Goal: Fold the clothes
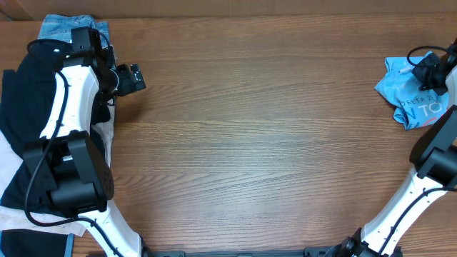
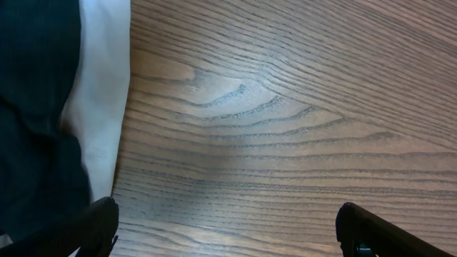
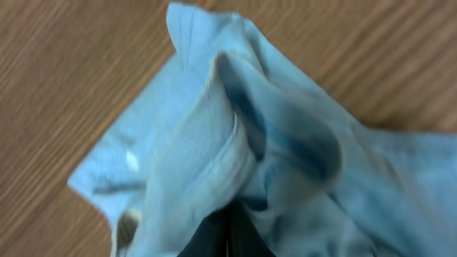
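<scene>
The T-shirt (image 1: 408, 100) lay on the table (image 1: 250, 143), far to my right and toward the back. My right pincer (image 1: 427, 71) sat on top of it, pinching a fold. A pile of other clothes (image 1: 18, 107) lay far to my left, with jeans (image 1: 57, 27) at its back end. My left pincer (image 1: 132, 78) hung wide apart just beside the pile.

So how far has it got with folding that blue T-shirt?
Barely begun. Done: nothing is folded; the sky-blue T-shirt lies crumpled at the right edge of the table. In hand: the right arm's jaws are shut on a bunch of its fabric, while the left arm's jaws hang open over bare wood beside the black garment. Left: probably drag it to the middle, spread it flat, then make every fold.
</scene>
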Available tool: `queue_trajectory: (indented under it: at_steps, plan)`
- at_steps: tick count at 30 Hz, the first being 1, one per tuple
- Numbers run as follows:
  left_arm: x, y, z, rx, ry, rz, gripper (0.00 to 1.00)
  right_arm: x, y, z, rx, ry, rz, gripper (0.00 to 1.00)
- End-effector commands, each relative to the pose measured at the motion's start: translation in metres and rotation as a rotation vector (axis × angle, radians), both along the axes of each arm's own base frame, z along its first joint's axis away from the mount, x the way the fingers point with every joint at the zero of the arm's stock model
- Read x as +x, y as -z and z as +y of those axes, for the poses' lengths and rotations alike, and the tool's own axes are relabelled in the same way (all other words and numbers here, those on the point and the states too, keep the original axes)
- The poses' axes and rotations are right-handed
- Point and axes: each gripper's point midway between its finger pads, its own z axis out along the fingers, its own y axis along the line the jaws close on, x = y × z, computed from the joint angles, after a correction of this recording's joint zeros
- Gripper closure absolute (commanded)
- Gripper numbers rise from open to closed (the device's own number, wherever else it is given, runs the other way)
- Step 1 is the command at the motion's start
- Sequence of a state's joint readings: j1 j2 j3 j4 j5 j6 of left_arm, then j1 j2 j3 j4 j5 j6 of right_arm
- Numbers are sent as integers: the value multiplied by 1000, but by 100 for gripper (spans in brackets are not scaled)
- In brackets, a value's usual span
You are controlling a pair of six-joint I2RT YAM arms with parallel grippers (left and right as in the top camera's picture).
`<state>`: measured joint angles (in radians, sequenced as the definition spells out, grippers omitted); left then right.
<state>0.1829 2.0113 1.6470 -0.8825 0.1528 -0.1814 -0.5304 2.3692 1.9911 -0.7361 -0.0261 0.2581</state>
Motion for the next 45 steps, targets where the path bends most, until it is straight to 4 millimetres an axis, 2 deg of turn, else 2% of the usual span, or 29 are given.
queue_trajectory:
  at_steps: [1, 6, 10, 12, 13, 14, 15, 17, 21, 25, 28, 31, 35, 36, 38, 42, 45]
  plan:
    - [0, -8, -3, 4, 0, -17, 0, 12, 32, 2, 25, -15, -8, 96]
    - [0, -8, -3, 4, 0, -17, 0, 29, 51, 6, 26, -45, -52, 96]
    - [0, -8, -3, 4, 0, -17, 0, 42, 54, 12, 32, -82, -97, 92]
    - [0, -8, -3, 4, 0, -17, 0, 49, 46, 17, 29, -144, -125, 82]
    - [0, -8, -3, 4, 0, -16, 0, 51, 39, 17, 27, -149, -133, 69]
    - [0, -8, -3, 4, 0, -16, 0, 52, 29, 16, 23, -149, -139, 52]
    - [0, -8, -3, 3, 0, -14, 0, 54, 21, 15, 20, -150, -146, 41]
    - [-1, -7, -3, 3, 0, -12, 0, 57, -8, 13, 6, -151, -165, 18]
    - [-1, -7, -3, 3, 0, -12, 0, 58, -80, 12, -28, -152, -217, 1]
    - [-1, -7, -3, 3, 0, -10, 0, 45, -151, 20, -44, -156, -249, 0]
    - [-2, -7, -3, 2, 0, -7, 0, 28, -199, 45, -16, -188, -262, 0]
    - [-1, -7, -3, 3, 0, -9, 0, 9, -232, 73, 21, -226, -262, 0]
    - [-1, -7, -3, 3, 0, -9, 0, -19, -264, 114, 63, -272, -247, 0]
    - [-1, -7, -3, 3, 0, -9, 0, -29, -276, 133, 88, -294, -247, 0]
    - [-1, -7, -3, 3, 0, -10, 0, -37, -285, 159, 141, -335, -252, 0]
    - [-1, -7, -3, 3, 0, -10, 0, -64, -312, 240, 410, -438, -276, 0]
    - [-1, -7, -3, 3, 0, -10, 0, -79, -330, 290, 606, -509, -281, 0]
